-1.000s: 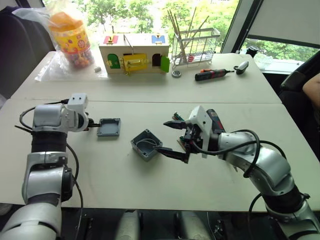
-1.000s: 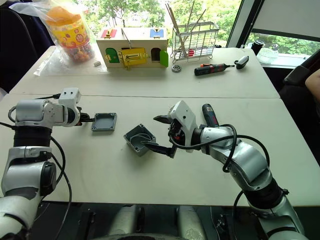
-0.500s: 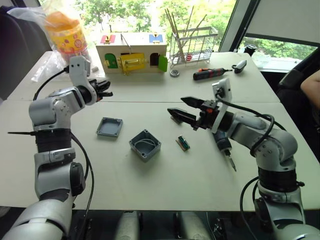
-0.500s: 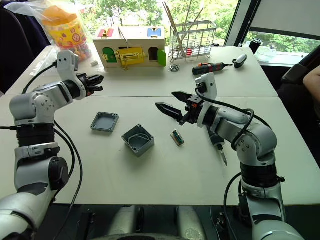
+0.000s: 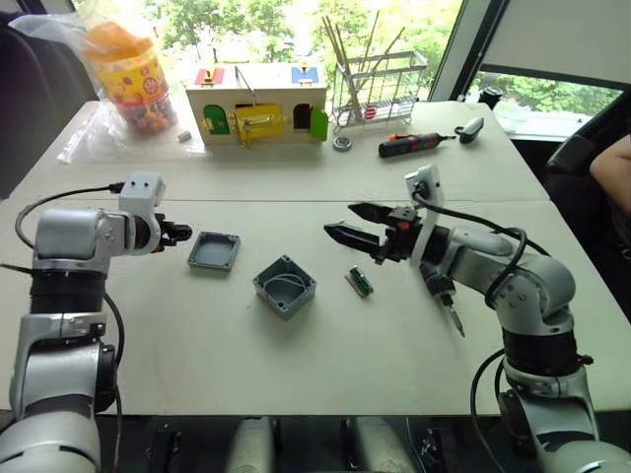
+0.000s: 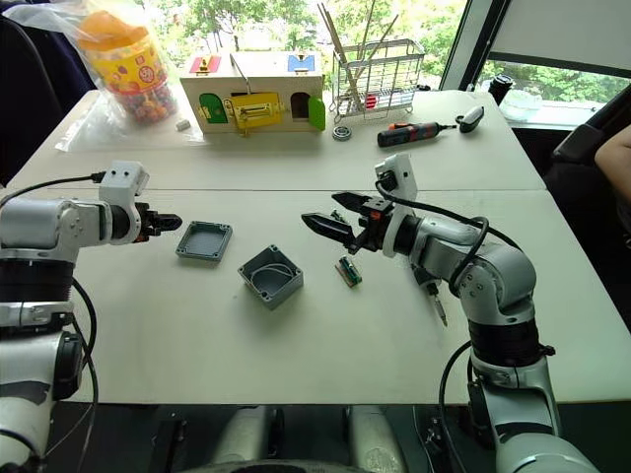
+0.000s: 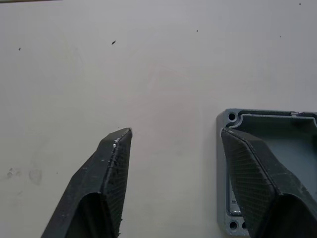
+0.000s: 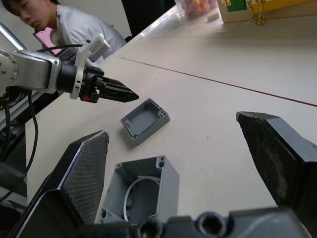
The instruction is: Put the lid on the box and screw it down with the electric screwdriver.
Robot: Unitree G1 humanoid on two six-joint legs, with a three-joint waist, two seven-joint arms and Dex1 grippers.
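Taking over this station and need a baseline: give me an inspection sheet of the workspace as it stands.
Surface: pale table, two tops joined by a seam.
Job's things: lid lying off the box; electric screwdriver flat under the right arm.
Clutter: small green part, wooden toy house, wire rack, slim screwdriver, candy jar.
Grippers: left gripper open beside the lid; right gripper open, empty.
Cables: black leads along both arms.
Surroundings: windows; a person in the right wrist view.

Head stereo looks down over the tabletop (image 5: 296, 365); 2 wrist cams sit close, both catching the lid (image 7: 277, 163) ahead of each end effector.
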